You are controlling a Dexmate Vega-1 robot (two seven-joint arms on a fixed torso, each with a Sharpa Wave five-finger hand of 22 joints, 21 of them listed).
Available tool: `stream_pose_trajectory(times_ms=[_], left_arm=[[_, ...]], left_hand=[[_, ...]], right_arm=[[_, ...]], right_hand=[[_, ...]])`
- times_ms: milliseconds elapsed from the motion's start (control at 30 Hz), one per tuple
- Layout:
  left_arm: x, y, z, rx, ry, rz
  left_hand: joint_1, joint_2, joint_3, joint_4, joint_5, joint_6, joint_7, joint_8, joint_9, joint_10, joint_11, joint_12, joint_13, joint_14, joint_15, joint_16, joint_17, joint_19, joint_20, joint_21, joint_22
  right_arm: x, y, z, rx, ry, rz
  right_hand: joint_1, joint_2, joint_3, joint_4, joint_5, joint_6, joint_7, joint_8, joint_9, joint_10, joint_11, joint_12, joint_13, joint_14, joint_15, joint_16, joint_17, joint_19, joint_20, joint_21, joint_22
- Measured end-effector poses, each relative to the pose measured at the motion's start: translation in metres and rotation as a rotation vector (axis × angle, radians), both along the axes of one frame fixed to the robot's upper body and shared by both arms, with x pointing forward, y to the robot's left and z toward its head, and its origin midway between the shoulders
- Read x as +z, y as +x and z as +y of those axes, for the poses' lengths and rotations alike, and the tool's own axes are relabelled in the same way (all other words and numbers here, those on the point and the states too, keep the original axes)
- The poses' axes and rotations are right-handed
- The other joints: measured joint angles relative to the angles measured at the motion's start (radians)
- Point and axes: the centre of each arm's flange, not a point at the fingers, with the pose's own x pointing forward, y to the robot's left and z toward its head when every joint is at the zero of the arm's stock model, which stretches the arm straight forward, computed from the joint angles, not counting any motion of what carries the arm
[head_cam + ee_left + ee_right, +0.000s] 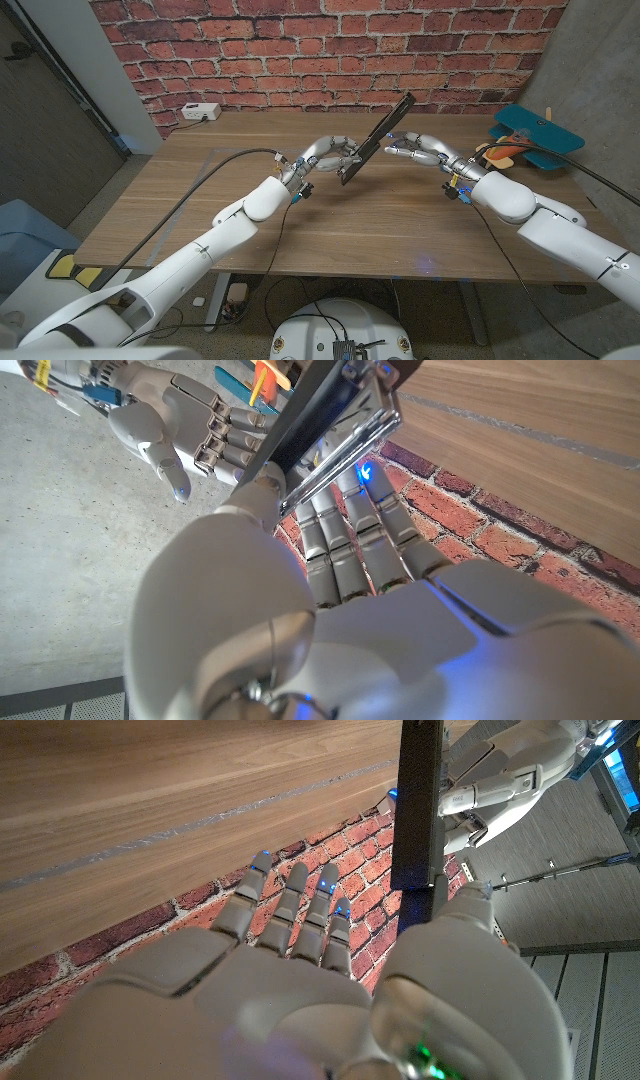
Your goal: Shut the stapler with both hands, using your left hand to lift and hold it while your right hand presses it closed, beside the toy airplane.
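The black stapler (378,138) is lifted off the wooden table (200,190) and slants up toward the brick wall. My left hand (328,156) grips its lower end. In the left wrist view its black arm (310,410) and metal rail (340,455) stand apart, so it is hinged open. My right hand (425,150) reaches in from the other side with fingers spread, its tips close to the stapler's middle. In the right wrist view the thumb comes up against the stapler (418,800); whether it touches is unclear. The teal and orange toy airplane (530,135) lies at the table's right, behind my right wrist.
A white power strip (200,112) sits at the table's back left by the brick wall (300,50). Black cables run along both arms. The table's right edge is just past the airplane.
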Motion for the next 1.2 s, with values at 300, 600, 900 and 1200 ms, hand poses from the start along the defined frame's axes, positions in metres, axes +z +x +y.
stream_pose_trajectory(times_ms=[300, 600, 900, 1200], left_arm=[[0.002, -0.001, -0.003, 0.017, 0.020, -0.025], [0.003, -0.002, -0.004, 0.025, 0.024, -0.034], [0.004, -0.003, -0.006, 0.024, 0.026, -0.036], [0.005, -0.003, -0.010, 0.016, 0.033, -0.036]], left_hand=[[0.000, 0.000, 0.000, 0.000, 0.000, 0.003, 0.003, -0.008, 0.007, 0.000, 0.000, -0.007, 0.004, 0.000, 0.000, 0.003, -0.003, -0.004, -0.004, 0.014, -0.015], [0.000, 0.000, 0.000, 0.000, 0.000, 0.003, 0.003, -0.012, 0.008, 0.000, 0.000, -0.008, 0.009, 0.000, 0.000, 0.003, -0.005, -0.004, -0.004, 0.022, -0.025], [0.000, 0.000, 0.000, 0.000, 0.000, 0.003, 0.003, -0.020, 0.015, 0.002, 0.002, -0.018, 0.011, 0.000, 0.000, 0.003, -0.006, -0.015, -0.004, 0.037, -0.038], [0.000, 0.000, 0.004, -0.004, 0.000, 0.004, 0.003, -0.024, 0.015, 0.002, 0.002, -0.021, 0.016, -0.001, 0.000, 0.007, -0.007, -0.015, -0.004, 0.048, -0.044]], right_arm=[[0.000, 0.000, 0.003, -0.009, -0.015, -0.004], [0.000, 0.002, 0.007, -0.018, -0.022, -0.012], [-0.001, 0.002, 0.011, -0.027, -0.028, -0.023], [-0.001, 0.001, 0.013, -0.031, -0.029, -0.031]], right_hand=[[0.004, -0.004, -0.003, -0.003, 0.000, 0.003, 0.018, 0.000, 0.008, 0.051, -0.011, 0.055, 0.032, 0.028, 0.001, 0.004, 0.013, 0.024, -0.002, 0.010, 0.000], [0.019, 0.004, -0.002, -0.003, 0.000, 0.017, 0.039, -0.005, 0.012, 0.141, -0.030, 0.132, 0.066, 0.084, -0.002, 0.008, 0.026, 0.051, -0.012, 0.019, 0.005], [0.043, 0.009, 0.007, -0.012, 0.000, 0.033, 0.033, -0.005, 0.017, 0.171, -0.036, 0.163, 0.083, 0.098, -0.005, 0.008, 0.032, 0.062, -0.013, 0.027, 0.006], [0.043, 0.009, 0.007, -0.012, -0.005, 0.044, 0.033, -0.005, 0.021, 0.163, -0.036, 0.167, 0.087, 0.104, 0.000, 0.006, 0.032, 0.062, -0.012, 0.034, 0.010]])
